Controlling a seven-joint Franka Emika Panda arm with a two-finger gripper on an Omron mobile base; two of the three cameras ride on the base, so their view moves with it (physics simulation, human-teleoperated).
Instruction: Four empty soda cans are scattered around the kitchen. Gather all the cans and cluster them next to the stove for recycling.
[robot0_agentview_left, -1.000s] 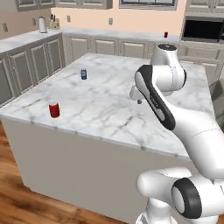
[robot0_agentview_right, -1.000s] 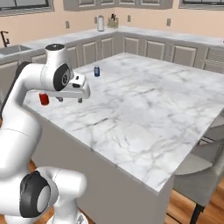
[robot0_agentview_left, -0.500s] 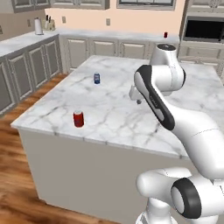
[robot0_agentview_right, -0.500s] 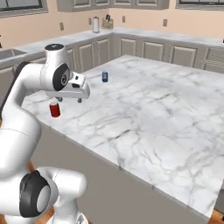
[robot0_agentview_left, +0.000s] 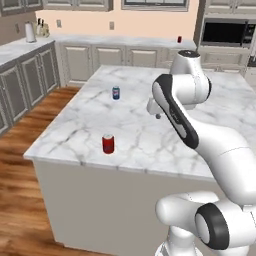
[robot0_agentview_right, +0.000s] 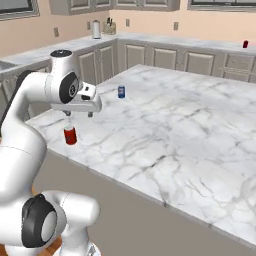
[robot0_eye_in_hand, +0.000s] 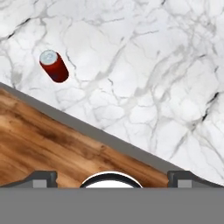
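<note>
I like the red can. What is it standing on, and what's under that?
The red can stands upright on the white marble island counter, near its edge. Under the counter a plain beige side panel shows; whatever is inside the island is hidden.

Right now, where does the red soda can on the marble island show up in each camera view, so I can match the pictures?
Left base view: the red can stands left of centre, near the island's front edge.
Right base view: it stands at left, below the arm's hand, near the same edge.
Hand view: it sits upper left, silver top facing the camera.
Shared landmark: the blue can farther back on the island, seen in both base views.
</note>
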